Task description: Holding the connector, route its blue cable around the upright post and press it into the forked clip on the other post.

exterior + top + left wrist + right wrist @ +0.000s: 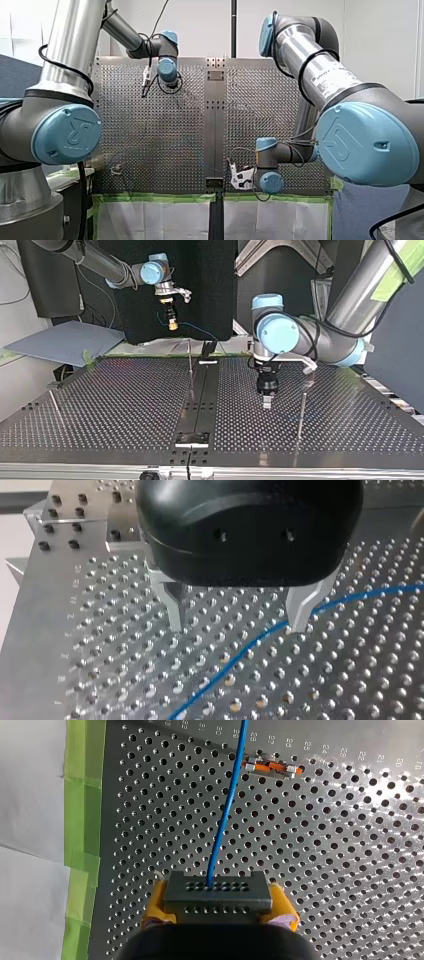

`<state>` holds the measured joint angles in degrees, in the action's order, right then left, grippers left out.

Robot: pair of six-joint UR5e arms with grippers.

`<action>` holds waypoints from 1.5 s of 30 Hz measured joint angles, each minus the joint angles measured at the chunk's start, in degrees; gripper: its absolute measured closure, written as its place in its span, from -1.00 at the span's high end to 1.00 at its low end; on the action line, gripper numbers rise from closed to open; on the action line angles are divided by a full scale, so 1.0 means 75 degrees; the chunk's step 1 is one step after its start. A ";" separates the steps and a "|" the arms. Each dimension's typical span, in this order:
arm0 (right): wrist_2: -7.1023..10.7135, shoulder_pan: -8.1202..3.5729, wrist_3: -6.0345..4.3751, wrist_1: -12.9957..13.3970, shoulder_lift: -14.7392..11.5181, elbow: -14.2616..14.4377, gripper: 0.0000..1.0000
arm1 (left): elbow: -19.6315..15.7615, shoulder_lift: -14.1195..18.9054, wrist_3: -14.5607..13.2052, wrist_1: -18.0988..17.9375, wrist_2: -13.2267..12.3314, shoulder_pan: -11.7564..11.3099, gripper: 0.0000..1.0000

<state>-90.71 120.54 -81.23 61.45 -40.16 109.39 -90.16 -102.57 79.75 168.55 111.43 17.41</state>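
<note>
My right gripper (217, 906) is shut on a dark grey connector (217, 892), yellow pads on both its sides. A blue cable (225, 810) leaves the connector and runs ahead over the perforated table, past a small orange and metal fitting (272, 767). In the top view my right gripper (172, 324) hangs high at the far side, the cable (197, 329) trailing from it. My left gripper (237, 627) is open just above the table, and the cable (250, 647) lies on the plate, passing by one metal finger. In the top view my left gripper (267, 401) hangs beside an upright post (302, 415).
A thin upright post (190, 360) stands at the far middle of the top view, and another (54, 402) near its left edge. A dark centre rail (200, 390) splits the perforated plate. Green tape (80, 820) lines the table's edge beside my right gripper.
</note>
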 joint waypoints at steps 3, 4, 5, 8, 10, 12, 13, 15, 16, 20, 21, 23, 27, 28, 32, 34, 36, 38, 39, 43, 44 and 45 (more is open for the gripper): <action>0.0000 0.0001 0.0000 -0.0002 0.0000 0.0001 -1.00 | 0.0001 -0.0014 -0.0022 -0.0030 0.0021 -0.0016 1.00; 0.0000 0.0001 0.0000 -0.0004 -0.0002 0.0001 -1.00 | 0.0001 -0.0041 -0.0040 -0.0039 0.0014 -0.0014 1.00; 0.0000 0.0002 0.0001 -0.0006 -0.0003 0.0001 -1.00 | 0.0001 -0.0067 -0.0058 -0.0044 0.0002 -0.0011 1.00; 0.0000 0.0003 0.0007 -0.0014 -0.0005 0.0000 -1.00 | 0.0000 -0.0193 -0.0147 -0.0057 -0.0052 -0.0004 1.00; 0.0000 0.0003 0.0013 -0.0023 -0.0007 0.0000 -1.00 | 0.0000 -0.0291 -0.0194 -0.0097 -0.0066 -0.0009 1.00; 0.0000 0.0003 0.0018 -0.0029 -0.0008 0.0000 -1.00 | 0.0006 -0.0343 -0.0212 -0.0165 -0.0071 -0.0021 1.00; 0.0000 0.0003 0.0019 -0.0028 -0.0008 0.0000 -1.00 | 0.0014 -0.0365 -0.0219 -0.0218 -0.0071 -0.0035 1.00; 0.0000 0.0003 0.0022 -0.0022 -0.0008 0.0000 -1.00 | 0.0024 -0.0383 -0.0224 -0.0278 -0.0069 -0.0061 1.00; 0.0000 0.0002 0.0022 -0.0020 -0.0008 0.0000 -1.00 | 0.0029 -0.0392 -0.0225 -0.0319 -0.0068 -0.0077 1.00; 0.0000 0.0003 0.0023 -0.0014 -0.0008 0.0000 -1.00 | 0.0050 -0.0475 -0.0240 -0.0421 -0.0066 -0.0109 1.00; 0.0000 0.0004 0.0023 -0.0011 -0.0008 0.0000 -1.00 | 0.0057 -0.0509 -0.0247 -0.0432 -0.0066 -0.0113 1.00; 0.0000 0.0006 0.0024 -0.0007 -0.0008 0.0000 -1.00 | 0.0078 -0.0599 -0.0275 -0.0460 -0.0067 -0.0108 1.00; 0.0000 0.0012 0.0023 -0.0002 -0.0008 0.0001 -1.00 | 0.0099 -0.0788 -0.0315 -0.0581 -0.0067 -0.0099 1.00; 0.0000 0.0011 0.0023 -0.0001 -0.0008 0.0000 -1.00 | 0.0102 -0.0835 -0.0320 -0.0611 -0.0061 -0.0105 1.00; 0.0000 0.0016 0.0023 -0.0001 -0.0008 0.0000 -1.00 | 0.0104 -0.0951 -0.0370 -0.0665 0.0036 -0.0117 1.00; 0.0000 0.0022 0.0023 -0.0001 -0.0008 0.0000 -1.00 | 0.0107 -0.1014 -0.0405 -0.0677 0.0079 -0.0113 1.00; 0.0000 0.0026 0.0023 -0.0002 -0.0008 0.0000 -1.00 | 0.0113 -0.1092 -0.0440 -0.0671 0.0102 -0.0106 1.00; 0.0000 0.0028 0.0023 -0.0007 -0.0007 0.0001 -1.00 | 0.0114 -0.1204 -0.0482 -0.0662 0.0133 -0.0093 1.00; 0.0000 0.0028 0.0024 -0.0013 -0.0007 0.0000 -1.00 | 0.0115 -0.1252 -0.0499 -0.0665 0.0148 -0.0083 1.00; 0.0000 0.0031 0.0031 -0.0030 -0.0007 0.0000 -1.00 | 0.0114 -0.1534 -0.0561 -0.0697 0.0248 -0.0014 1.00; 0.0000 0.0032 0.0032 -0.0031 -0.0007 0.0000 -1.00 | 0.0113 -0.1605 -0.0567 -0.0704 0.0271 -0.0004 1.00; 0.0000 0.0034 0.0033 -0.0033 -0.0007 0.0000 -1.00 | 0.0111 -0.1672 -0.0575 -0.0711 0.0290 0.0002 1.00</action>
<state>-90.71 120.79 -80.98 61.20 -40.21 109.39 -89.32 -115.11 75.43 163.22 113.61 17.43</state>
